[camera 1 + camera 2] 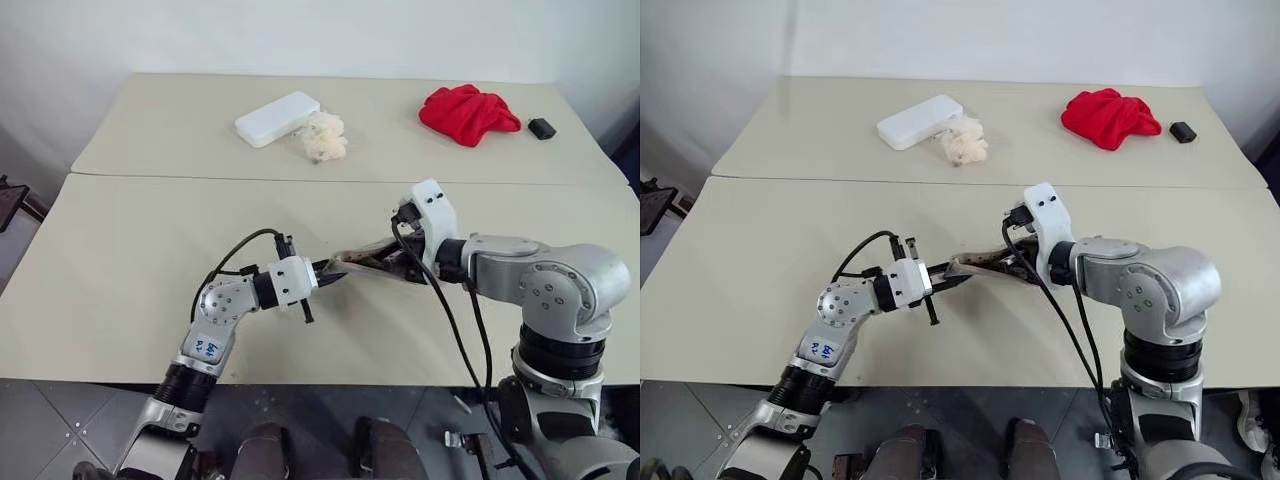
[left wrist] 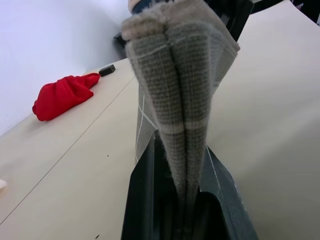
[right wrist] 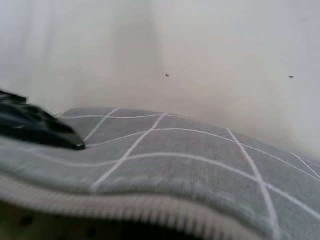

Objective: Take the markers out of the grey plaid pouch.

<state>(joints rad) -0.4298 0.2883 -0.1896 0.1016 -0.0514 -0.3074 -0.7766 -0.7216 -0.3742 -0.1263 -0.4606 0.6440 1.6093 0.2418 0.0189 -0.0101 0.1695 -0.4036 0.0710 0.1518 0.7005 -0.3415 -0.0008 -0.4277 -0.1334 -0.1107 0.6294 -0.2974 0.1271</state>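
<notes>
Two grippers of mine hold one thing between them, above the near table. My left gripper [image 1: 328, 273] is clenched on one end of the grey plaid pouch [image 1: 368, 262]; in the left wrist view my two black fingers [image 2: 145, 200] press the folded fabric [image 2: 175, 90] flat between them, and the cloth rises out of them in a tight bundle. My right gripper [image 1: 398, 262] is closed too, at the other end of the pouch, and I cannot see its fingertips well because the pouch and my wrist cover them. In the right wrist view the grey cloth with its thin white lines [image 3: 200, 165] lies just under the camera, with a pale ribbed edge below it and a black finger [image 3: 35, 127] of the other gripper at its far end.

The pouch hangs stretched between the grippers, almost level, a little over the middle of the near table [image 1: 120, 270], closer to its front edge than to the seam. I cannot tell whether the zipper is open. The markers I cannot see.

On the far table [image 1: 170, 130] lie a white box [image 1: 277, 118] with a crumpled pale thing [image 1: 325, 138] beside it, near the middle, then a red cloth [image 1: 468, 113] and a small black object [image 1: 541, 128] near the right edge.
</notes>
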